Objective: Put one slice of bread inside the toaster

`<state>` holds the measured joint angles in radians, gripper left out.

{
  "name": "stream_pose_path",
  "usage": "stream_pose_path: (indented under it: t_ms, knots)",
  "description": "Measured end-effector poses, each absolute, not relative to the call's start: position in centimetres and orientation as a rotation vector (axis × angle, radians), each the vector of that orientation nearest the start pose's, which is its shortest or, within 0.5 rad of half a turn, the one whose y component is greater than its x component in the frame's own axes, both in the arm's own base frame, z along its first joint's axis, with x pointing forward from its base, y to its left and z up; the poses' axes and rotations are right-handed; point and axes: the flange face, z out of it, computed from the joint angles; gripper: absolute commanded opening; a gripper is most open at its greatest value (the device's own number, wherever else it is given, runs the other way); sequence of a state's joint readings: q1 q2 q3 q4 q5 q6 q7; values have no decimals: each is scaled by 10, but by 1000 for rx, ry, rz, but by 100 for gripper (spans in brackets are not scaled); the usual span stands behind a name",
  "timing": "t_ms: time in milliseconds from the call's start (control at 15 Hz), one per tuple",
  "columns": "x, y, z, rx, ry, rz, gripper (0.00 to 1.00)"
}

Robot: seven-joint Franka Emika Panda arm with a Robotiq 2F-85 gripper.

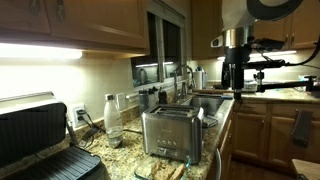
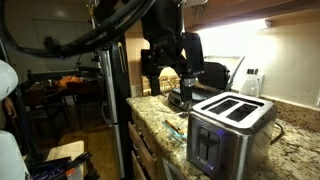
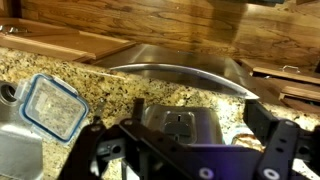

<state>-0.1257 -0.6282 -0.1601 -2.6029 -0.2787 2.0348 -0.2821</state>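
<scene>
A dim kitchen with wooden cabinets, lit by strips under the wall units. A speckled granite worktop (image 1: 120,158) runs along the wall and past a sink (image 1: 208,99). On it stands the toaster (image 1: 170,135). It is a boxy brushed-steel body with rounded corners. In an exterior view two long slots (image 2: 232,107) lie open on its top, and a dark control panel shows on its narrow front. It stands upright near the worktop's front edge. In an exterior view a black-and-silver grill (image 1: 40,140) sits at its side and a clear bottle (image 1: 113,115) stands behind it by the wall.

Slices of bread can be made out in an exterior view, in a clear dish in front of the toaster.

The claw (image 2: 168,78) hangs from the white arm above the worktop. Its two fingers (image 2: 149,66) are spread apart with nothing between them. The wrist view shows the same, with one finger (image 3: 105,160) at each lower corner and a wide gap between. In both exterior views the claw (image 1: 235,78) is higher than the toaster's top and off to one side, well apart from it and not over the slots. In the wrist view a steel shape (image 3: 180,70) lies ahead between the fingers. I cannot tell whether it is the toaster. A clear box with a blue-rimmed lid (image 3: 55,105) lies on the granite to its left.
</scene>
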Motion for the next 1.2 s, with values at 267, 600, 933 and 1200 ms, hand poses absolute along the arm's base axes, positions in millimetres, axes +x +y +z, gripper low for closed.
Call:
stream_pose_path:
  t_ms: [267,600,933,1200]
  knots:
    - [360,-99,448,-3284,-226,-14,100]
    - [372,-83,440,-3271,-199,10,100]
    - [383,-66,437,-3272,-119,18,100]
    - [393,-52,430,-3255,-10,34,100]
